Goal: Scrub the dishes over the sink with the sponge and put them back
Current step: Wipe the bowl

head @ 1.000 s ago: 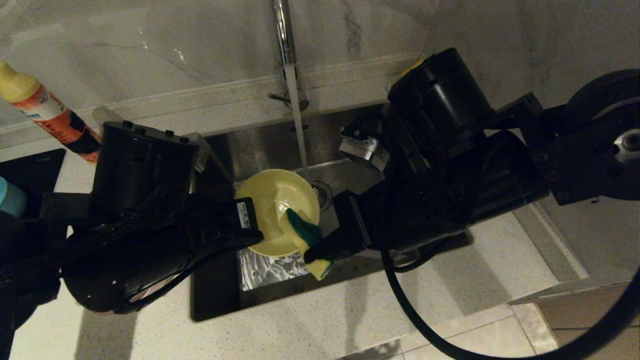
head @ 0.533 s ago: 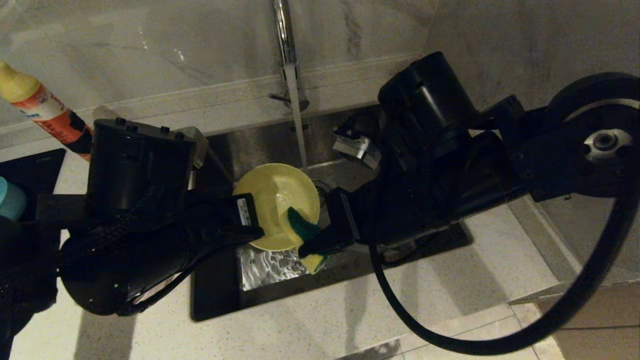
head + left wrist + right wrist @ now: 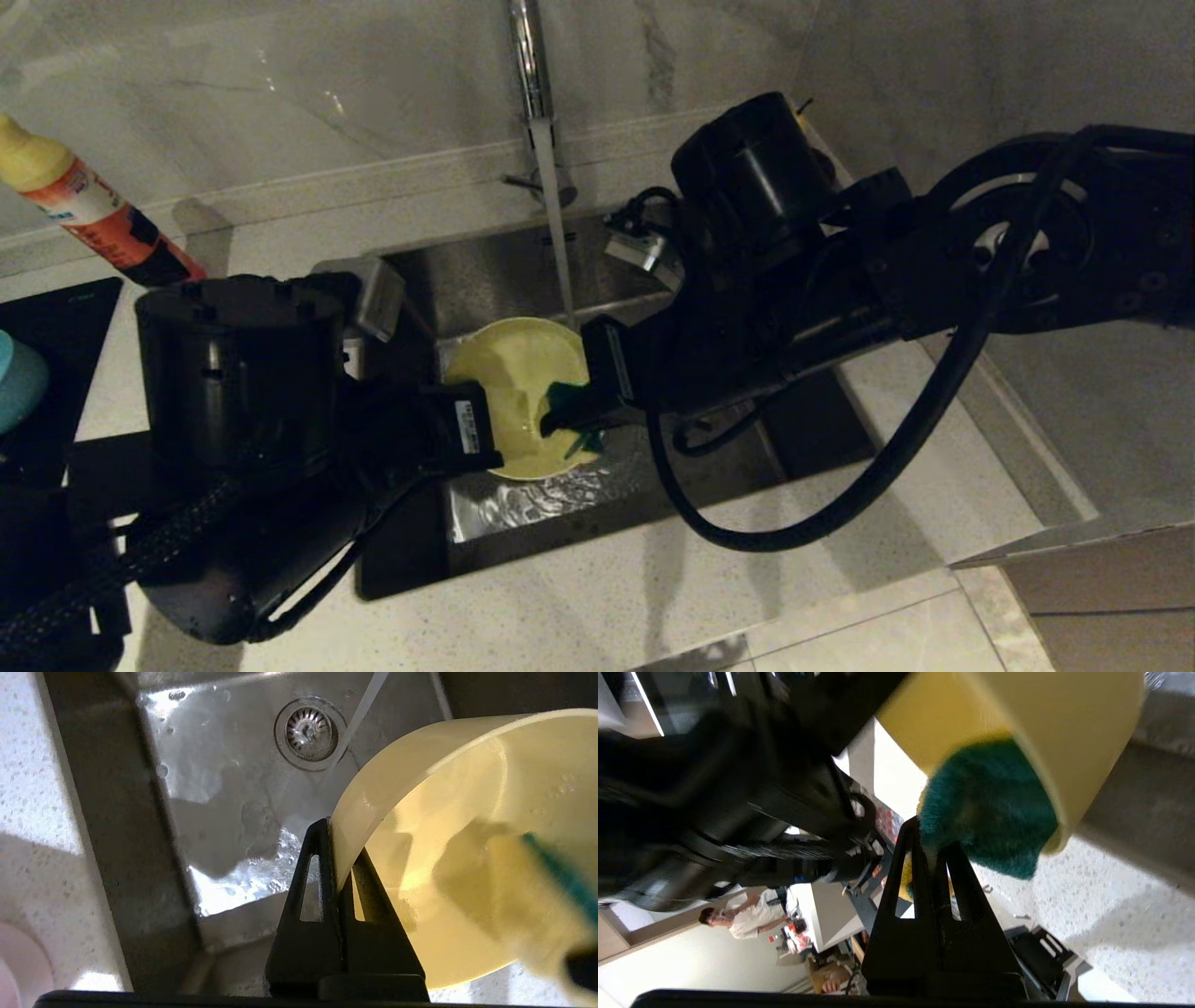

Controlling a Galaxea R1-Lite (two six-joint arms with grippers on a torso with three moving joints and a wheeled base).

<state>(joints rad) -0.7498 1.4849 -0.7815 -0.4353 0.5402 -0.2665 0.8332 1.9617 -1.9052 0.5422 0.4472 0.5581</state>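
A pale yellow bowl [image 3: 515, 383] [image 3: 467, 826] [image 3: 1017, 714] hangs tilted over the steel sink [image 3: 504, 271], just beside the stream from the tap [image 3: 532, 84]. My left gripper [image 3: 485, 448] [image 3: 340, 858] is shut on the bowl's rim, one finger outside and one inside. My right gripper [image 3: 565, 422] [image 3: 930, 844] is shut on the green and yellow sponge [image 3: 571, 411] [image 3: 990, 812], which presses inside the bowl against its wall. A light blue dish [image 3: 14, 378] shows at the far left edge. A pale pink one [image 3: 18, 970] shows partly on the counter.
Water runs from the tap and pools on the sink floor around the drain strainer [image 3: 309, 732]. An orange and yellow bottle [image 3: 84, 210] leans at the back left. A black hob [image 3: 47, 336] lies on the counter left of the sink. Speckled counter [image 3: 653, 597] runs along the front.
The right gripper has pushed the sponge further left and deeper into the bowl. The left arm has turned at the wrist and tilted the bowl more upright; the bowl stays over the sink.
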